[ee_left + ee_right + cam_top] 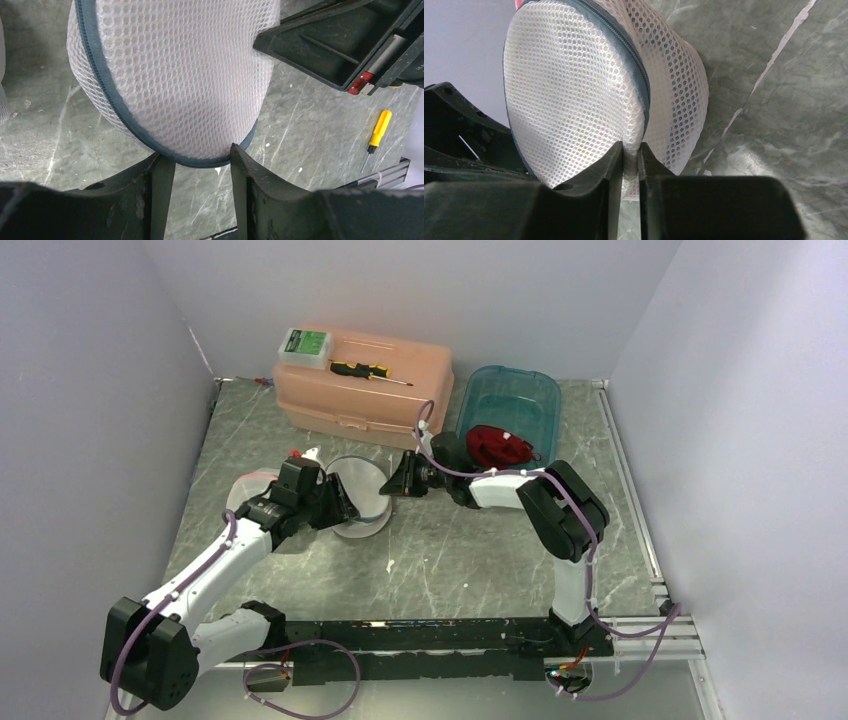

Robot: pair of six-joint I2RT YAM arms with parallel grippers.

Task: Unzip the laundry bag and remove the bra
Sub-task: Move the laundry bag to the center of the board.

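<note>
Your right gripper is clenched on a fold of the round white mesh laundry bag, right beside its grey zip; you cannot tell whether the slider is inside that pinch, and if it is only mesh, a pull will likely stretch or drag the bag rather than open it. Your left gripper is open at the bag's lower edge, mid-table; it has no hold there, so a hard tug from the right could slip the bag free or roll it. The bra does not show through the mesh. The grey-green marbled tabletop looks smooth and would probably offer little grip; further back stand a salmon-pink plastic case and a teal plastic tub holding something red; plain pale walls close in three sides.
</note>
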